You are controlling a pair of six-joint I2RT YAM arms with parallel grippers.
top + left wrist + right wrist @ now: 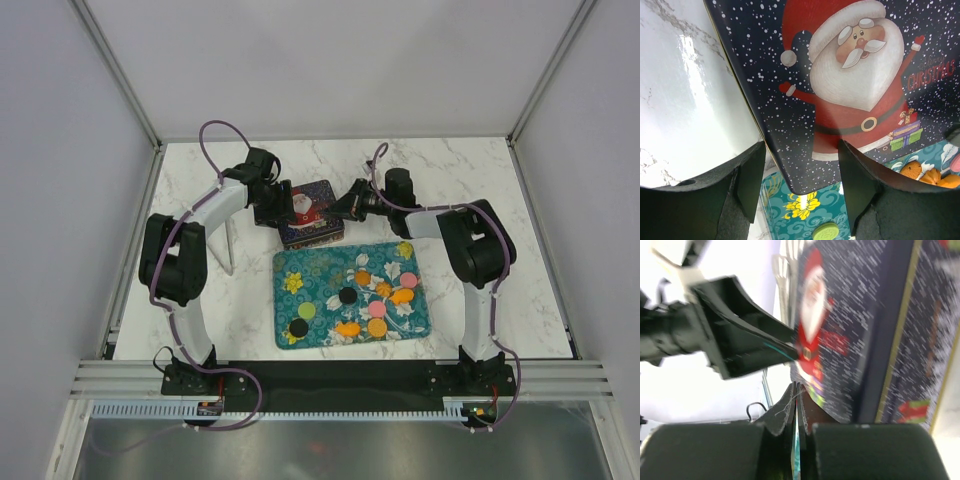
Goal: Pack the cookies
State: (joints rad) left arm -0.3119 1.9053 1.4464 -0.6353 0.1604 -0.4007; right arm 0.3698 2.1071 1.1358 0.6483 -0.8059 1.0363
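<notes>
**Cookies** point(376, 327): flat discs, orange, pink, green and black, scattered singly on the tray point(320, 268), most on its right half. None was held or in the tin point(310, 212).

**Handling (judged):** light, stiff and thin, and likely brittle if pinched hard. They lay flush on the tray, so there was little to get under. The best hold seemed to be across the rim, fingertips straight down, taking one disc at a time. The glossy tray might have let a disc slide.

**Tin:** a Santa lid, closed as far as could be seen, touching the tray's far edge.

**Left gripper** point(278, 205): fingers well apart, astride the tin's near corner, holding nothing.

**Right gripper** point(350, 204): fingers pressed almost together at the tin's right side. Whether they nipped the lid's edge could not be told.

**Views:**
- The top view alone gave the whole spread of the discs and both arms flanking the tin.
- The left wrist view alone showed the gap either side of the corner, with a green cookie point(825, 231) below.
- The right wrist view, blurred, showed the tin's side wall and, alone, its own narrow slit.
</notes>
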